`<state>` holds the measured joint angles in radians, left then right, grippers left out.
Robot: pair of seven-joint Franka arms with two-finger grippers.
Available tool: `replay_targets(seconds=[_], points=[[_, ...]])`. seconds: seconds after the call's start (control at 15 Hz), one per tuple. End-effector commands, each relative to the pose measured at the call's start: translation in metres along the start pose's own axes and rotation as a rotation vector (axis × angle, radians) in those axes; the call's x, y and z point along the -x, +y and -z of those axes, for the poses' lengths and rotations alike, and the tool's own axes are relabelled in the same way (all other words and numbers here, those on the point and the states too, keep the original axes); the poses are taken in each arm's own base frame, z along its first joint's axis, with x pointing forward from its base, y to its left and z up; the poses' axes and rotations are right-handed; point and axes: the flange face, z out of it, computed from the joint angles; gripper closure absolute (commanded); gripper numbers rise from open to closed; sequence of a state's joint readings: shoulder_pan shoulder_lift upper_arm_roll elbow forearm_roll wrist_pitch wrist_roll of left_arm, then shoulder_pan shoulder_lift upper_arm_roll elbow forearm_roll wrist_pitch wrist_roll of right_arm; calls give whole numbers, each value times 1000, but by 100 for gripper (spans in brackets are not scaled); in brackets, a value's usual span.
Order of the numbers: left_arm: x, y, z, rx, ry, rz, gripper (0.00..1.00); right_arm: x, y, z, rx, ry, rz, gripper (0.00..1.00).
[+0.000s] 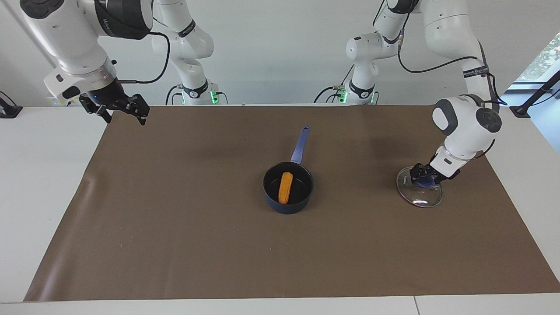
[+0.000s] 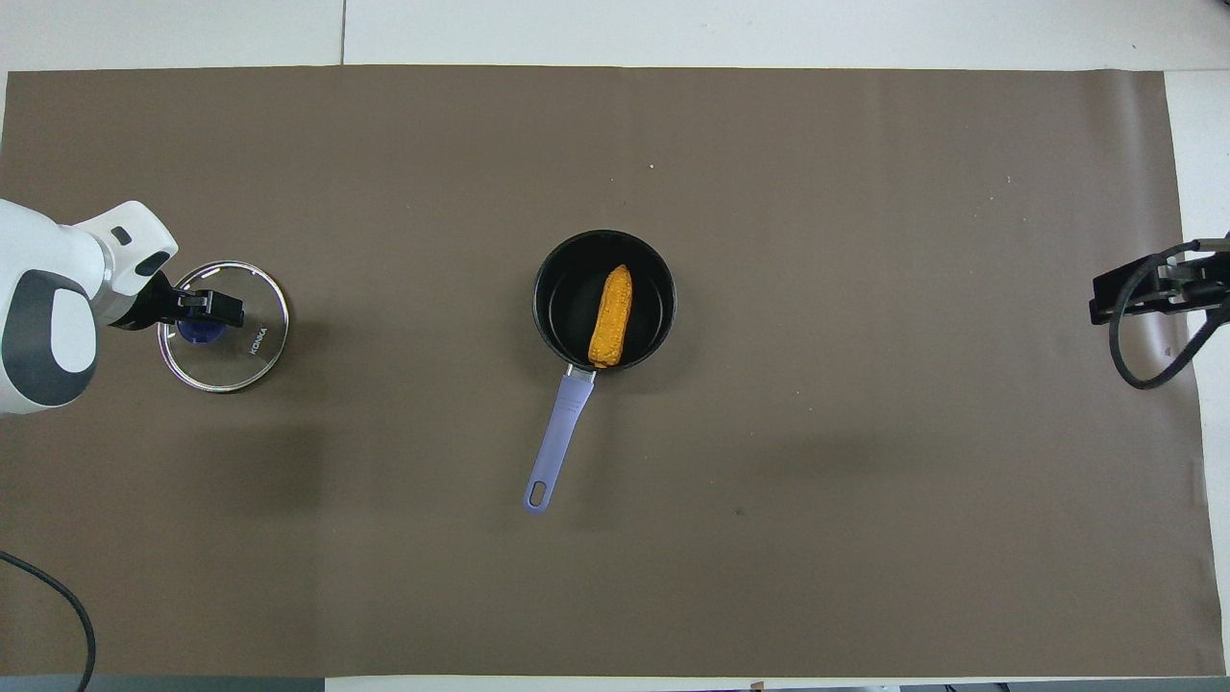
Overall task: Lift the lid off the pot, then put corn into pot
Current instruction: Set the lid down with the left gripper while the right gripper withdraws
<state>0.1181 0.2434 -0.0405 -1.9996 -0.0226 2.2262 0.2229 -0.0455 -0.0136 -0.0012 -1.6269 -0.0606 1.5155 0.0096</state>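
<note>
The dark navy pot (image 1: pixel 286 208) stands in the middle of the brown mat, its blue-purple handle (image 1: pixel 300 146) pointing toward the robots. The orange-yellow corn (image 1: pixel 285 187) lies inside the pot, also seen in the overhead view (image 2: pixel 611 315) within the pot (image 2: pixel 553 288). The glass lid (image 1: pixel 422 199) lies flat on the mat toward the left arm's end, off the pot. My left gripper (image 1: pixel 424 176) is down at the lid's blue-purple knob, straddling it; in the overhead view it (image 2: pixel 207 315) partly covers the lid (image 2: pixel 245 351). My right gripper (image 1: pixel 122 114) is open, empty and raised over the mat's edge at the right arm's end.
A brown mat (image 1: pixel 175 227) covers most of the white table. Nothing else lies on it. The right gripper (image 2: pixel 1100 296) shows at the mat's end with a cable loop hanging beside it.
</note>
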Motion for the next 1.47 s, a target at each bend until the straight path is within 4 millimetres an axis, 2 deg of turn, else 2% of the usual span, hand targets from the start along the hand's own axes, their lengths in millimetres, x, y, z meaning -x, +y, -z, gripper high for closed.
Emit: replay_targets(seconds=[0.0, 0.13, 0.27, 0.33, 0.53, 0.73, 0.87, 0.93, 1.07, 1.27, 1.4], points=[[-9, 12, 26, -16, 24, -30, 0, 11, -2, -4, -9, 9, 26, 0], [-23, 41, 67, -10, -5, -50, 0, 12, 3, -6, -13, -2, 18, 0], [-33, 65, 128, -7, -43, -38, 0, 13, 8, -7, -14, -10, 9, 0], [-32, 77, 151, -6, -61, -47, 0, 11, 11, -7, -16, -8, 8, 0], [-1, 90, 221, -14, -35, -38, 0, 10, 14, -12, -45, -22, 38, 0], [29, 101, 245, -16, -74, -48, 0, 9, 15, -11, -45, -16, 40, 0], [53, 111, 246, -19, -85, -49, 0, 9, 18, -9, -46, -9, 35, 0], [61, 112, 238, -21, -91, -44, 0, 8, 21, -9, -46, -7, 27, 0], [58, 112, 238, -22, -55, -32, 0, 9, 24, -9, -48, -12, 23, 0], [49, 116, 251, -23, -48, -32, 0, 9, 21, -10, -48, -12, 27, 0], [48, 117, 252, -21, -48, -34, 0, 9, 21, -10, -48, -10, 27, 0]])
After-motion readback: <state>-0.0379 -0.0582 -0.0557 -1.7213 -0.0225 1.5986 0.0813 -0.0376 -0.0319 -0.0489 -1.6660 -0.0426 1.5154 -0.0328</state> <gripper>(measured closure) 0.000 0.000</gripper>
